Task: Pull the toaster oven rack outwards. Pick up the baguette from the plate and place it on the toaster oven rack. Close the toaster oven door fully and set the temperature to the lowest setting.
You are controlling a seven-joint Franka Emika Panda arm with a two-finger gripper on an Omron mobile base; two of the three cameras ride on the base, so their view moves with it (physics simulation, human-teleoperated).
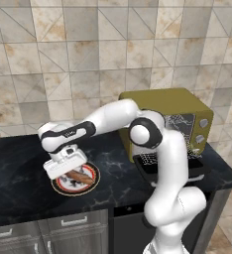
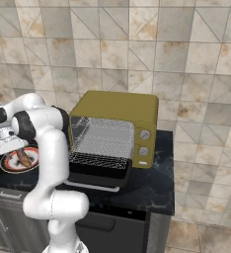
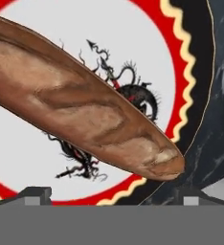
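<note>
The claw hangs low over the plate, pointing down, with its jaws spread wide and nothing between them. In the hand view the two dark fingertips stand far apart at the bottom of the picture, one on each side of the baguette, and neither touches the crust.

Directly beneath the claw the baguette lies flat on the plate, running slantwise across the white centre and over the dark drawing, its rounded tip reaching the orange-red ring near the black rim. From the left base view the loaf shows just under the white hand. The plate itself sits on the dark marbled counter, near its front edge.

Well off to the claw's side, past the arm's elbow, stands the toaster oven against the tiled wall. Its door is folded down flat in front, and the toaster oven rack is drawn out over it from the grey cavity. Two round grey knobs sit on the oven's right front panel, the far side from the claw.
</note>
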